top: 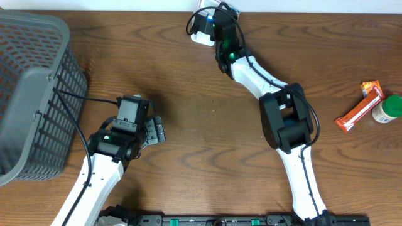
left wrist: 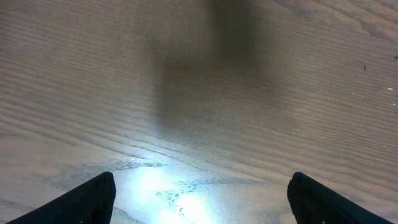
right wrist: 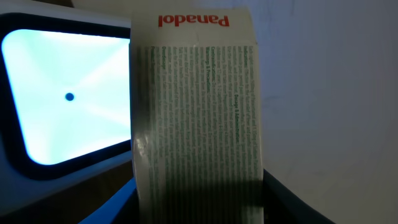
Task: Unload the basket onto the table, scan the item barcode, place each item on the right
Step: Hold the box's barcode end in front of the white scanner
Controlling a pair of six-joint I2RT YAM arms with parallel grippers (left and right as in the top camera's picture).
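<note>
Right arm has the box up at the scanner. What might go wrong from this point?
1. The Panadol box sits beside the lit scanner window, not across it. The face in the wrist view carries only the brand name and fine print, with no barcode visible, so the scan may miss.
2. The right gripper holds the box by one end only, so it might twist or slip if turned to find the code.
</note>
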